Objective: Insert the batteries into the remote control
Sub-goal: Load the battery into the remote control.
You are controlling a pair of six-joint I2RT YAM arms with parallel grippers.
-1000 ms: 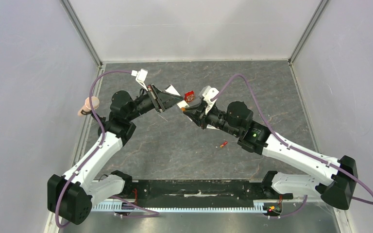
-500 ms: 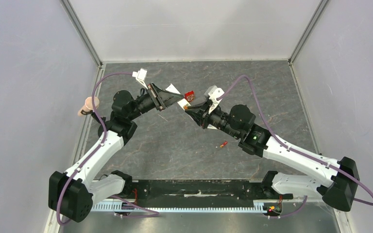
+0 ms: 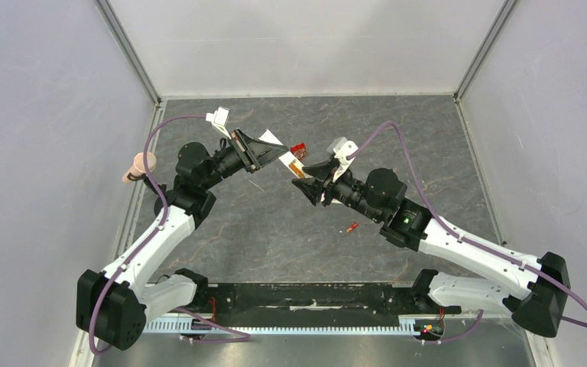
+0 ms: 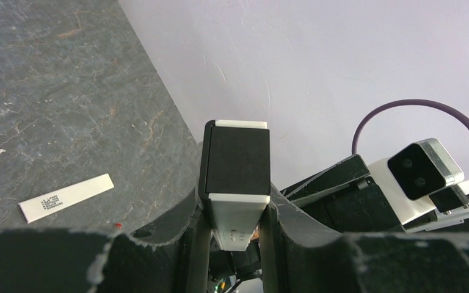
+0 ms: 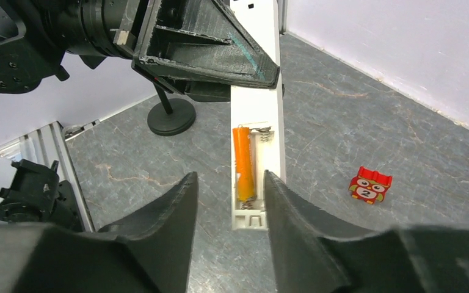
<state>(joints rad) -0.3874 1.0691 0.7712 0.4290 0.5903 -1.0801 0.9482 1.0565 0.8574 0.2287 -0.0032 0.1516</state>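
Since half a second before, my right fingers (image 5: pixel 171 232) had backed away from the slim white rectangular remote control (image 5: pixel 256 110). They sat spread and empty, its recess end just beside their tips, one orange-red cylindrical battery (image 5: pixel 244 162) inside. My left fingers (image 4: pixel 287 229) pinched it around its middle, arm outstretched.

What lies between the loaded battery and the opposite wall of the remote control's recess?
An empty second slot, with only its spring showing, beside the battery in the remote control. The right wrist view shows it.
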